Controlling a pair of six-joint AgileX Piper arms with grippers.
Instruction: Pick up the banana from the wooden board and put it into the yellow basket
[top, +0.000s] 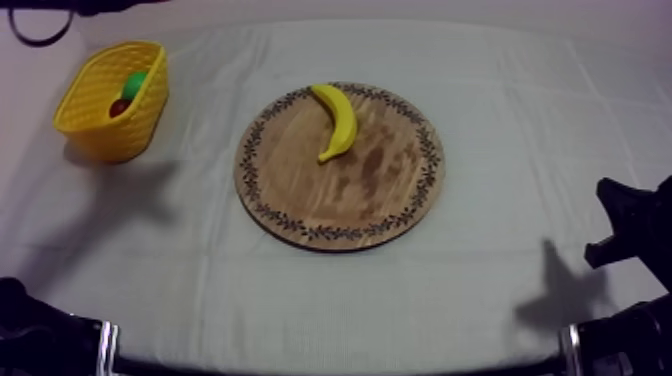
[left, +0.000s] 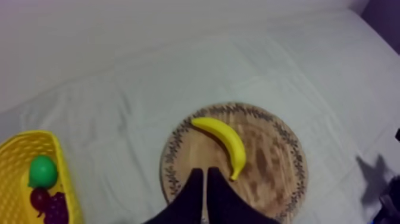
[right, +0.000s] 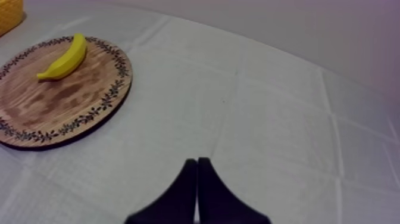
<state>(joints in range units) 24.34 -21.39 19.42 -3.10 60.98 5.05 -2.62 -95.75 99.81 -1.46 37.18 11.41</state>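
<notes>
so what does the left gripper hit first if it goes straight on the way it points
The left gripper would probably meet the wooden board first, just beside the banana; depth is unclear.

top view looks down aslant; both wrist views share the board (left: 268, 158), from opposite sides.

A creased grey-white cloth (top: 480, 290) covers the counter (top: 560, 120). Near the counter's far left corner three toy fruits lie close together: a green fruit (top: 135, 84), a small red fruit (top: 119, 106) just beside it, and a bunch of purple grapes (left: 58, 210) against the red one.
</notes>
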